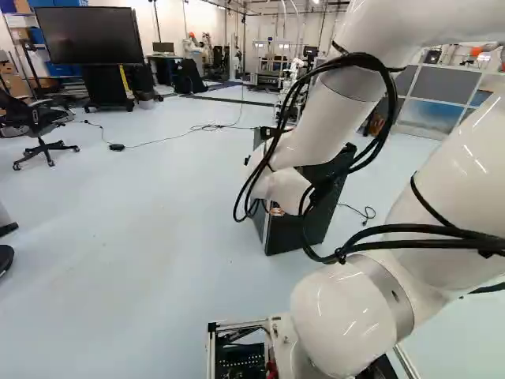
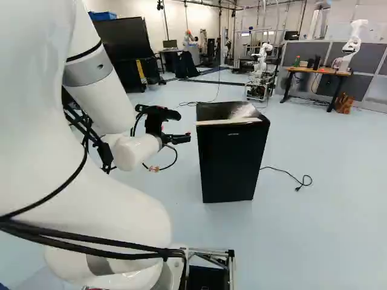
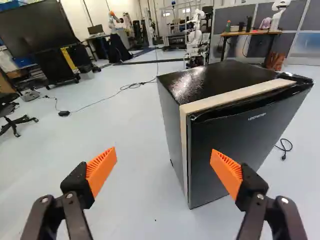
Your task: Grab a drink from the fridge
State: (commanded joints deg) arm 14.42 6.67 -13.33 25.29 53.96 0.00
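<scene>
My gripper (image 2: 181, 138) reaches out to the near left of the black mini fridge (image 2: 231, 157) in the right base view. In the wrist view the gripper (image 3: 163, 167) stands open, its orange pads wide apart with nothing between them. The fridge (image 3: 235, 145) is ahead of the gripper, behind and past one finger, apart from it. Its door is closed, with a pale strip (image 3: 183, 145) along the door's edges. In the left base view my arm covers part of the fridge (image 1: 296, 233). No drink shows; the fridge's inside is hidden.
A cable with a plug (image 2: 297, 188) lies on the floor beside the fridge, and another cable (image 3: 107, 96) runs behind it. Farther off stand a large screen (image 1: 88, 35), an office chair (image 1: 39, 126), a wooden table (image 2: 317, 71) and another robot (image 2: 262, 60).
</scene>
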